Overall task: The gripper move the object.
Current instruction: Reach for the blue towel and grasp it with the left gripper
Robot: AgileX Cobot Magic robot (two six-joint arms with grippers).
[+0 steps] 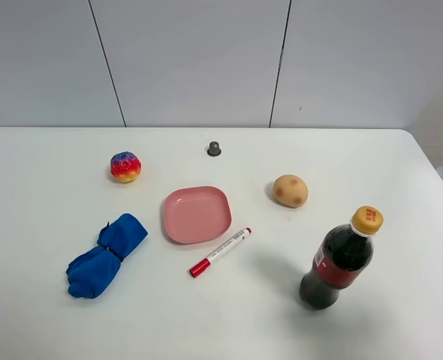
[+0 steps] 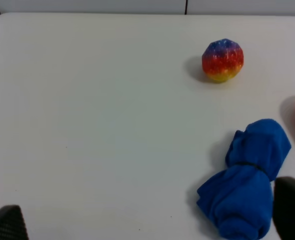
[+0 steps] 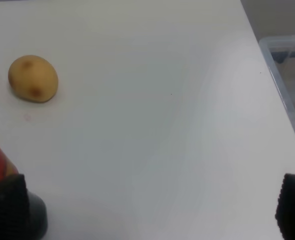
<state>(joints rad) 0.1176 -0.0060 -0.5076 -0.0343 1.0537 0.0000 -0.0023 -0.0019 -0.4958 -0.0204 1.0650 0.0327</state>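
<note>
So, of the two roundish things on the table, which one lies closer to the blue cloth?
The rainbow-coloured ball, just behind the blue cloth, left of the pink plate; the potato lies on the plate's other side.

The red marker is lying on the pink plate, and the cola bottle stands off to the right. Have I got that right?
Not quite: the marker lies on the table beside the plate, not on it. The bottle does stand to the right. The exterior high view shows it.

Matt pink plastic plate (image 1: 197,214), soft blue cloth (image 1: 106,256), glossy plastic bottle (image 1: 340,259), smooth white table (image 1: 49,187)
</note>
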